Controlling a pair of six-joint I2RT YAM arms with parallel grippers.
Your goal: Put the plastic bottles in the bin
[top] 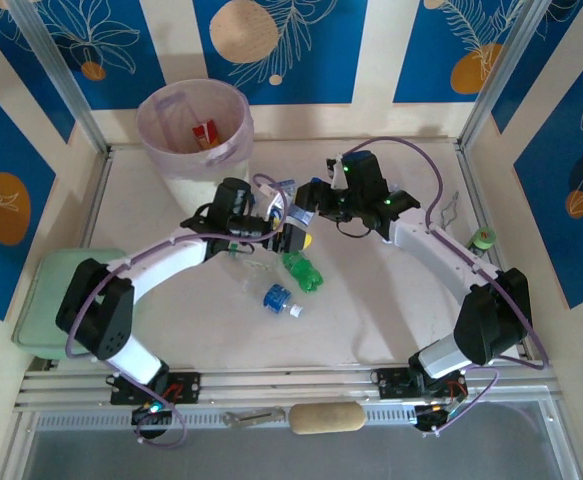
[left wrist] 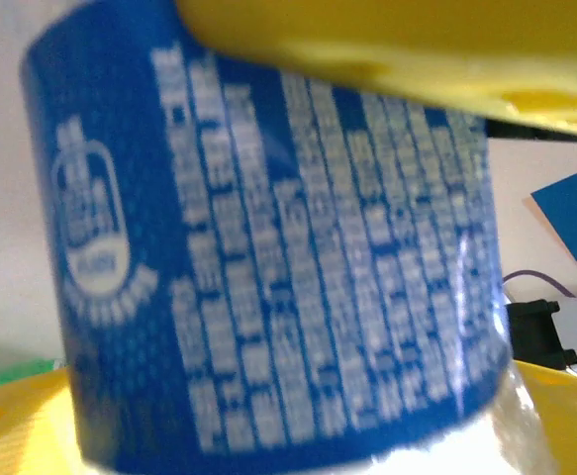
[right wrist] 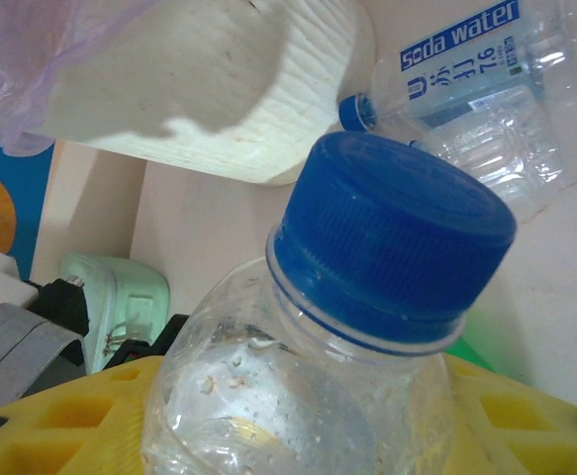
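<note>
The right claw (right wrist: 298,421) is closed on a clear plastic bottle with a blue ribbed cap (right wrist: 367,257). Its yellow pads (right wrist: 70,416) clasp the body, and the neck and cap stand out beyond them. Past that cap, a clear crumpled bottle marked soda water (right wrist: 476,89) lies on the pale surface (top: 371,310), its own blue cap near the foot of the round white bin with a pale lilac bag liner (top: 186,170).

The left claw (left wrist: 298,237) has a plastic bottle with a deep blue label printed in white (left wrist: 268,277) between its yellow pads, one at the left and one at the right. I cannot tell whether the pads are actually pressing on it.

From above, both claws meet near the middle of the surface, just in front of the bin. A red-orange labelled bottle (top: 205,133) lies inside the bin. A green plastic bottle (top: 303,272) and a small blue-labelled bottle (top: 279,298) lie side by side on the surface, nearer the arm bases. A flat pale green tray (top: 43,300) sits at the left edge, and a tan sausage-shaped roll (top: 326,418) lies between the bases.
</note>
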